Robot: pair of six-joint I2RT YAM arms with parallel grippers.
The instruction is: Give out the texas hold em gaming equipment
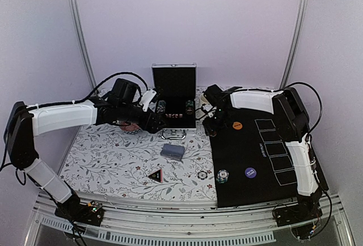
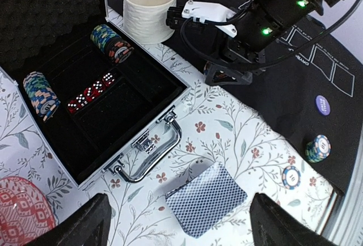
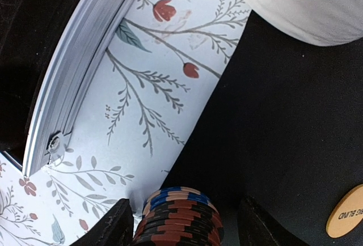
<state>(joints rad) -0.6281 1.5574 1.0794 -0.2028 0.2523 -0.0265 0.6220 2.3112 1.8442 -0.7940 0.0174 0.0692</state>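
A grey-blue-backed deck of cards [image 2: 207,199] lies on the floral cloth, below and between the wide-apart fingers of my left gripper [image 2: 178,229], which is open and holds nothing. My right gripper [image 3: 187,232] straddles a stack of red, black and blue striped chips [image 3: 178,217] at the black mat's edge. Its left finger is close to the stack and a gap shows on the right. On the mat lie an orange disc [image 1: 237,125], a dark blue disc [image 1: 250,172] and a chip stack [image 1: 222,176]. A single chip [image 1: 202,174] and the triangle marker [image 1: 155,174] lie on the cloth.
The open black case [image 2: 142,115] holds two chip rows [image 2: 41,93] and red dice [image 2: 91,92]. The cream cup [image 2: 148,11] stands beside it, just behind my right gripper. The pink dish [image 2: 22,212] sits at the left. Card outlines [image 1: 278,149] run down the mat's right side.
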